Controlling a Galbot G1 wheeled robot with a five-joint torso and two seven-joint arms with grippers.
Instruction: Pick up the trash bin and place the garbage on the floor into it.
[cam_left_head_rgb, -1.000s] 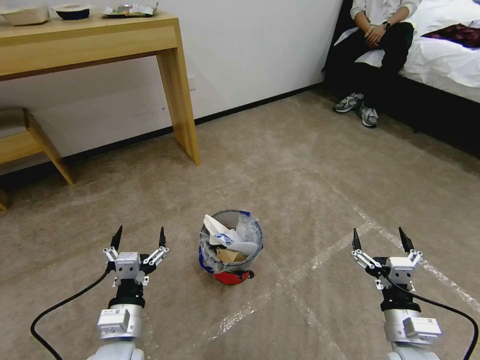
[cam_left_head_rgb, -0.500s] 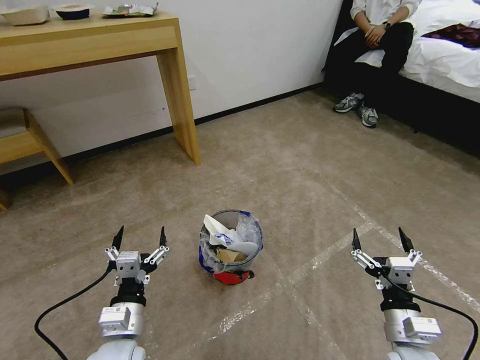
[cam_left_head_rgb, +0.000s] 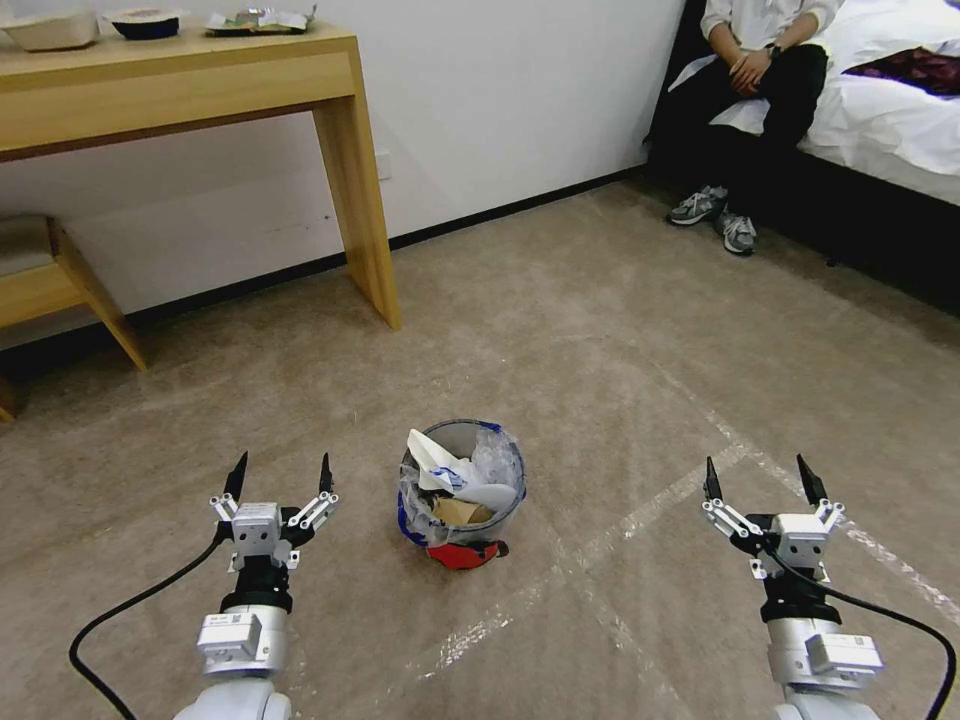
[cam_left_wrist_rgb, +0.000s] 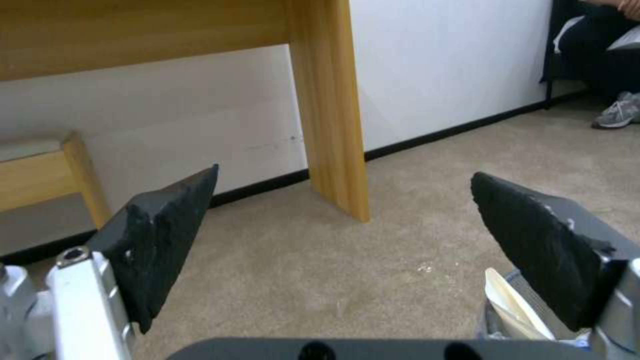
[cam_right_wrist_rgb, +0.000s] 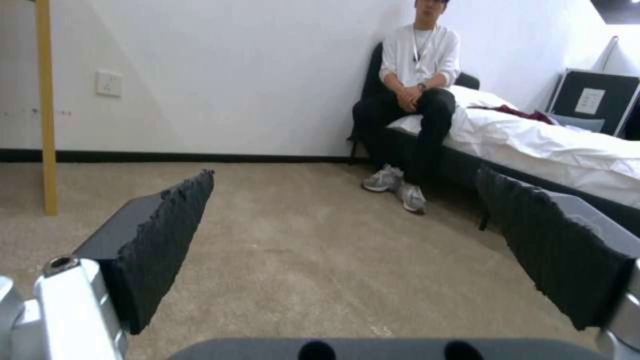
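Observation:
The trash bin (cam_left_head_rgb: 470, 440) stands on the floor (cam_left_head_rgb: 600, 380) between my arms, grey-rimmed with a red base and a crinkly clear liner. White paper, a brown paper bag and other garbage (cam_left_head_rgb: 460, 490) fill it. My left gripper (cam_left_head_rgb: 281, 472) hovers open just left of the bin, holding nothing. In the left wrist view a sliver of the bin (cam_left_wrist_rgb: 513, 315) with white paper shows past one finger of that gripper (cam_left_wrist_rgb: 343, 200). My right gripper (cam_left_head_rgb: 758, 474) is open and empty well to the bin's right, and in the right wrist view it (cam_right_wrist_rgb: 343, 200) points over bare carpet.
A wooden desk (cam_left_head_rgb: 180, 90) with a leg (cam_left_head_rgb: 365, 190) stands at the back left, a wooden stool (cam_left_head_rgb: 60, 280) beside it. A bed (cam_left_head_rgb: 890, 110) with a seated person is at the back right. White tape lines (cam_left_head_rgb: 620, 530) cross the carpet.

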